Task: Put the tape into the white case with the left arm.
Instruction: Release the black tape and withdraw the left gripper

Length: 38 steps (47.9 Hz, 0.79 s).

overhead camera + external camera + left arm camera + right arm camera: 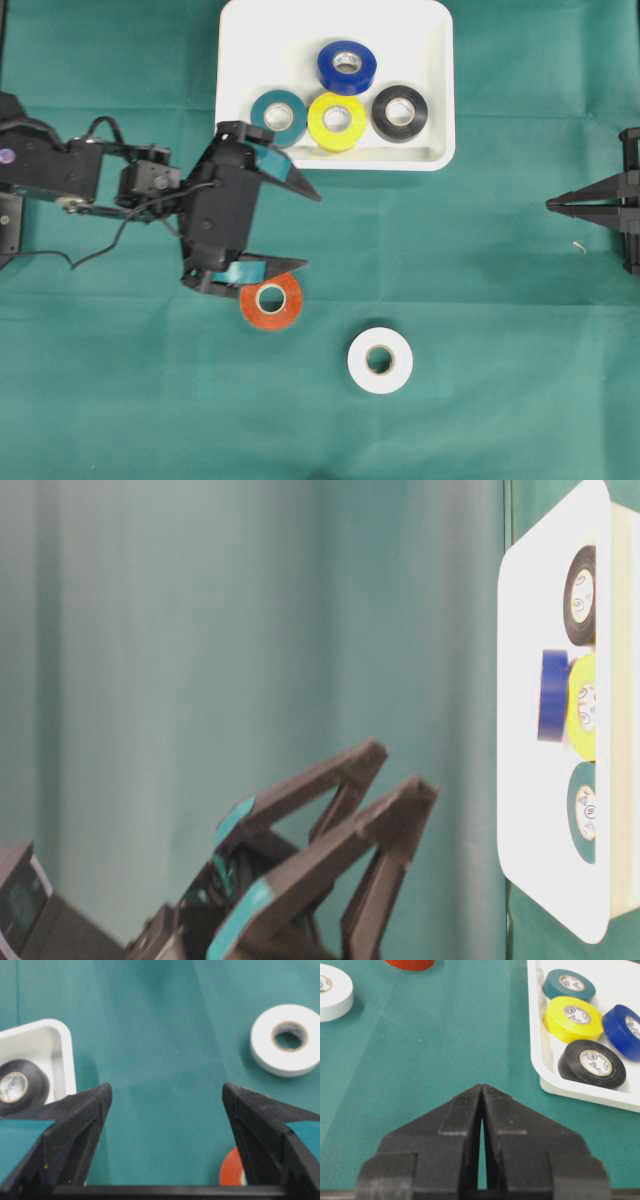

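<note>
Green cloth bench: left gripper (308,228) spread empty beside orange tape (272,301); centre it before pinching; white case (232,120) waits behind; right gripper (552,205) clenched.

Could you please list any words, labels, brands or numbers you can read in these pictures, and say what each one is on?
None can be read.
Core labels of the black tape roll, yellow tape roll and teal tape roll in the white case: faint printing, too small and blurred.
</note>
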Available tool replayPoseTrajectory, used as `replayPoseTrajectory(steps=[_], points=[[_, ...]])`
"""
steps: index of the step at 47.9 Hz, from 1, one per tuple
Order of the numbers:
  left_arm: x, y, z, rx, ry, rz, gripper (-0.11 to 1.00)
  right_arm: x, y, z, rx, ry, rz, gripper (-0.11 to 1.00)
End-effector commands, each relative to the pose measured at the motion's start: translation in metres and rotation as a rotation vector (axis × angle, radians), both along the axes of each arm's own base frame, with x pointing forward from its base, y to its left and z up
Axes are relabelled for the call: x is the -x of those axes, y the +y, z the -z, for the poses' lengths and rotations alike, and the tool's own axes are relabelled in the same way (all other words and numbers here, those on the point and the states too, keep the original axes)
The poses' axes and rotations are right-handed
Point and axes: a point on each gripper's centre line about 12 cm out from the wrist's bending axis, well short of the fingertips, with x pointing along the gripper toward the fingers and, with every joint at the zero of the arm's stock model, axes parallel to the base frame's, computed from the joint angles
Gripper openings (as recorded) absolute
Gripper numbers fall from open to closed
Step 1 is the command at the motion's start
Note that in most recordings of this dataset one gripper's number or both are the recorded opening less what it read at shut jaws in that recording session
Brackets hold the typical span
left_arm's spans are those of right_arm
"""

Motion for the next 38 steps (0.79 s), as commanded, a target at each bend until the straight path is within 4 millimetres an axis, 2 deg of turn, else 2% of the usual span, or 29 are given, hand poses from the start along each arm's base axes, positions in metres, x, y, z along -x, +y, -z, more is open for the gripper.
replayPoseTrajectory(steps=[1, 25, 38], points=[[0.007, -0.003, -0.019, 0.016, -0.063, 0.003, 0.92, -0.002, 0.000, -0.004, 0.001, -0.014, 0.000, -0.09], [0.056, -0.020, -0.029, 0.068, -0.209, 0.055, 0.91, -0.002, 0.000, -0.005, 0.001, -0.015, 0.000, -0.09], [0.072, -0.026, -0.026, 0.114, -0.210, 0.065, 0.91, -0.002, 0.000, -0.004, 0.003, -0.014, 0.000, -0.09]])
